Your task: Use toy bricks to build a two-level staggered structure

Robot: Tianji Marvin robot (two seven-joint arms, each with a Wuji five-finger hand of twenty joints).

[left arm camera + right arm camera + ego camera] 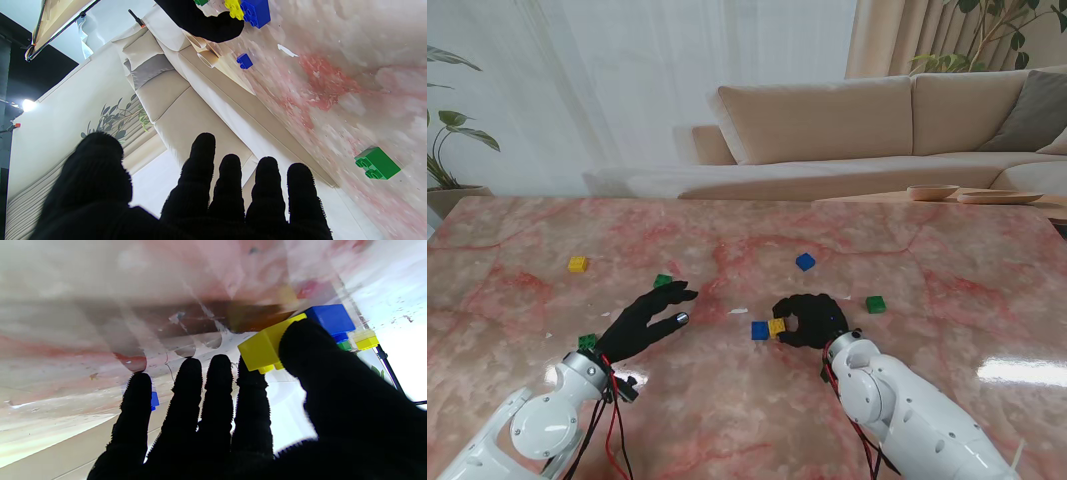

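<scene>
yellow brick (776,326) against right robot hand (812,320)

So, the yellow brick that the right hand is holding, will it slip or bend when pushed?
The yellow brick looks like rigid moulded plastic, so bending seems unlikely. Its glossy faces, pinched in the right hand, could slip. Small and probably hollow, it likely weighs little and slides easily on the polished table.

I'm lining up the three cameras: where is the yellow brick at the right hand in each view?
Stand view: yellow brick at the right hand.
Left wrist view: yellow brick at the table edge of the picture.
Right wrist view: yellow brick against the thumb.
Shared landmark: the adjoining blue brick.
</scene>
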